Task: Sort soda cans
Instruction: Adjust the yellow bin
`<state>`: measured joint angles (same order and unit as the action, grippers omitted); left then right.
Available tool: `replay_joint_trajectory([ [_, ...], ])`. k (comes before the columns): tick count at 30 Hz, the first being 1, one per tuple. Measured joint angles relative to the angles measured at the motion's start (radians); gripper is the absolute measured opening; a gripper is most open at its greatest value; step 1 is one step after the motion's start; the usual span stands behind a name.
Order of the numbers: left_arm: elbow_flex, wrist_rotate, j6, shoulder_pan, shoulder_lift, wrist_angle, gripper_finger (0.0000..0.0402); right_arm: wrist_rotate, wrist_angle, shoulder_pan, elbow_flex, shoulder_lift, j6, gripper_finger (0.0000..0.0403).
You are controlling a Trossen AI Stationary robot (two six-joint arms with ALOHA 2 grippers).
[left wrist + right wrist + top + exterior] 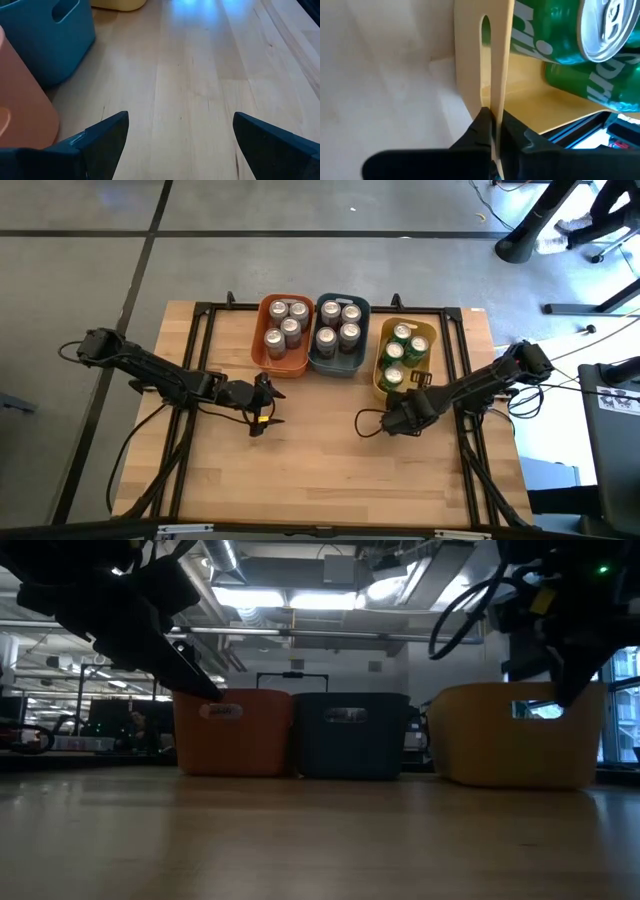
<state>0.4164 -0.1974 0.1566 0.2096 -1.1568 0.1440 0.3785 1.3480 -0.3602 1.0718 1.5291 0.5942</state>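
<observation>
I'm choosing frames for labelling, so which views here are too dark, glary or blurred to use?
Low view: backlit by ceiling lights, so the orange bin, blue bin and both arms show dim. Left wrist view: glare patch on the table far off. Right wrist view: the green cans and yellow bin wall are close and soft. High view: evenly lit.

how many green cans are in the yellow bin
4, all standing in the yellow plastic bin at the table's right rear: green metal cans at and. The right arm crosses the near end, so another may be hidden.
</observation>
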Motion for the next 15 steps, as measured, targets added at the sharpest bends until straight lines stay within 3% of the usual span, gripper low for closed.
replay_joint_trajectory([
  [5,0.000,0.000,-0.003,0.000,0.000,0.003,0.0347,0.049,-0.019,0.047,-0.001,0.001,-0.062,0.0009],
  [15,0.000,0.000,0.000,-0.001,0.000,-0.002,0.0347,0.111,-0.051,0.174,0.000,0.000,-0.360,0.0003],
])
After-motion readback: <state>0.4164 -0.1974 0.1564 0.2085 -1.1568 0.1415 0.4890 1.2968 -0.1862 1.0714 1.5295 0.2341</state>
